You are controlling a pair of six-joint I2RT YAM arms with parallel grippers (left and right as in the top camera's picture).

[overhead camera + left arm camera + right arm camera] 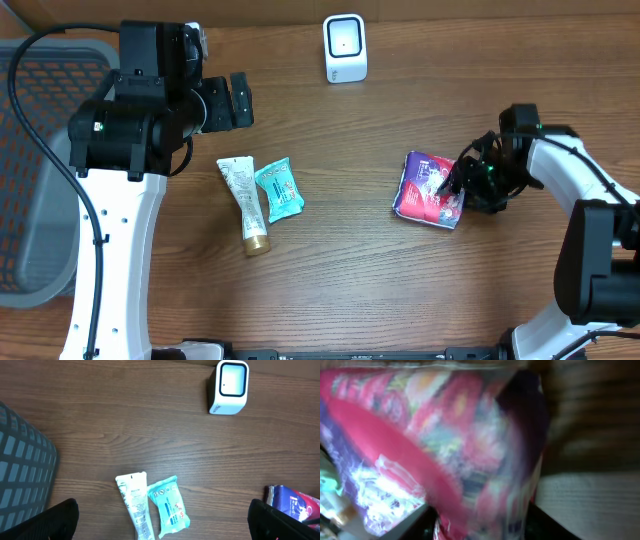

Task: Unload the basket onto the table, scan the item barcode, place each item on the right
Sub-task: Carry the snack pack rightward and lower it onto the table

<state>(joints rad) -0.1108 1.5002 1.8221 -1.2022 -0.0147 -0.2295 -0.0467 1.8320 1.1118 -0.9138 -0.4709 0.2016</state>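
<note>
Purple-pink packet (pixel 428 188) on wood-grain table (pixel 350 270), right pincer (pixel 459 190) seemingly against its edge, grip untellable; left pincer (pixel 228 102) agape.

Pretty much everything here is a brown wood-grain table (pixel 350 270), filling the whole overhead view with the grain running left to right. A grey mesh basket (pixel 35 240) sits over at the left edge, partly cut off. Lighting's soft and even, shadows faint.
</note>
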